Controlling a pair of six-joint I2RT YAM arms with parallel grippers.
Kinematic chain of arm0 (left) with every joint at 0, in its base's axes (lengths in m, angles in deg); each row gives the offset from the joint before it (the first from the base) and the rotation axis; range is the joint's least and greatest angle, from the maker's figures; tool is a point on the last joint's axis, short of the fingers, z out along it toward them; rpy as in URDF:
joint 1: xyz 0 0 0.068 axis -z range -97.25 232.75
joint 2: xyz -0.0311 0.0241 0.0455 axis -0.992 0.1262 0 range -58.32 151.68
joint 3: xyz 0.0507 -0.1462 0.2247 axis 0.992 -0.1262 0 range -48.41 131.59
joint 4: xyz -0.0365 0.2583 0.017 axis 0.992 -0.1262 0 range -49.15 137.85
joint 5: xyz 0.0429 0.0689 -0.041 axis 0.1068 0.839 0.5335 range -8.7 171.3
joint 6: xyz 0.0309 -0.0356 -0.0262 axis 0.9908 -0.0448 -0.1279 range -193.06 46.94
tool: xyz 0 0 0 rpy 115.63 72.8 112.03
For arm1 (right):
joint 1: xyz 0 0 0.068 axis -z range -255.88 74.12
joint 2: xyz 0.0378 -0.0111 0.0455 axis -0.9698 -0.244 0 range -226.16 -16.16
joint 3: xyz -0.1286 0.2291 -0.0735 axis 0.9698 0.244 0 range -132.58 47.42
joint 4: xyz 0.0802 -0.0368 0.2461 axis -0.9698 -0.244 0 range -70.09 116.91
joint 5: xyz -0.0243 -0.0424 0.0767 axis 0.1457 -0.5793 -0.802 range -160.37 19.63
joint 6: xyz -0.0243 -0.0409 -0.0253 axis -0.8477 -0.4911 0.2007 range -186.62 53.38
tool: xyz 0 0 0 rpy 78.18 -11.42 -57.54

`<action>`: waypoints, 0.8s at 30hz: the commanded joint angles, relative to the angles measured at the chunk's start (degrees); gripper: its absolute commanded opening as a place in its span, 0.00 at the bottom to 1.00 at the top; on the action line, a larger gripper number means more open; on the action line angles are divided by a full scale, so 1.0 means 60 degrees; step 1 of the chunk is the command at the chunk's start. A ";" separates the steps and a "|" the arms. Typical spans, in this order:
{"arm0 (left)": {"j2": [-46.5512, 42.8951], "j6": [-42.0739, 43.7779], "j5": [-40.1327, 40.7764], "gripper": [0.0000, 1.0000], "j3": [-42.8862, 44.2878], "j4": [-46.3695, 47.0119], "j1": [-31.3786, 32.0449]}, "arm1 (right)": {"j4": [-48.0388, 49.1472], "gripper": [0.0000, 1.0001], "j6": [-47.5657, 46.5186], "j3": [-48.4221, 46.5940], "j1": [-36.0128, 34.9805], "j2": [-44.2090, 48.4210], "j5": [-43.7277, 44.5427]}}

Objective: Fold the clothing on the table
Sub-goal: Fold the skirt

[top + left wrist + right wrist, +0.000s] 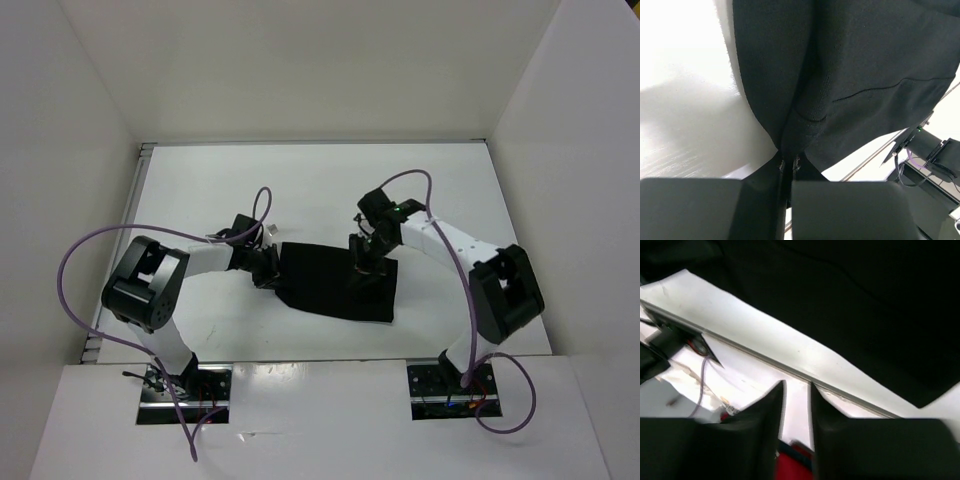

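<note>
The step in hand looks like taking hold of two edges of the plain black, thin fabric garment (338,292) for a fold. The left arm's black two-finger gripper (789,165) is clamped on a pinched ridge of cloth at the garment's left edge. The right arm's black two-finger gripper (797,390) stands over the far right part of the garment. Its fingers are a narrow gap apart with only white surface showing between them, so it appears to hold nothing.

To do this well, the right gripper probably needs to catch a matching edge before either arm lifts. Both should then rise and travel together so the floppy cloth neither drags nor bunches.

The garment lies around the middle of the flat matte white tabletop (210,190), somewhat toward the near edge. It is roughly rectangular, slightly askew and mostly flat, with soft creases running from the left pinch and a faint seam line.
</note>
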 commanded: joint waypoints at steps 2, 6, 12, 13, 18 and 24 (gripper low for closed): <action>0.0466 0.0643 0.0861 0.00 -0.0217 -0.0521 0.0053 | -0.0387 0.21 -0.0619 -0.0419 -0.0591 -0.0908 -0.0420; 0.0363 0.0644 0.0861 0.00 -0.0130 -0.0711 0.0053 | -0.0196 0.14 -0.0794 -0.0200 -0.0810 -0.1509 -0.0420; 0.0085 0.0644 0.0861 0.00 -0.0042 -0.0814 0.0053 | 0.0272 0.03 -0.0882 -0.0111 -0.0811 -0.2051 -0.0770; 0.0085 0.0644 0.0861 0.00 -0.0042 -0.0901 0.0053 | 0.0418 0.02 -0.0882 -0.0111 -0.0811 -0.2240 -0.0858; -0.0003 0.0819 0.0861 0.00 0.0046 -0.1092 0.0053 | 0.0975 0.00 -0.0882 -0.0199 -0.0811 -0.2886 -0.1793; -0.0192 0.0819 0.0861 0.00 0.0134 -0.1093 0.0053 | 0.1225 0.00 -0.0882 -0.0418 -0.0914 -0.3326 -0.2133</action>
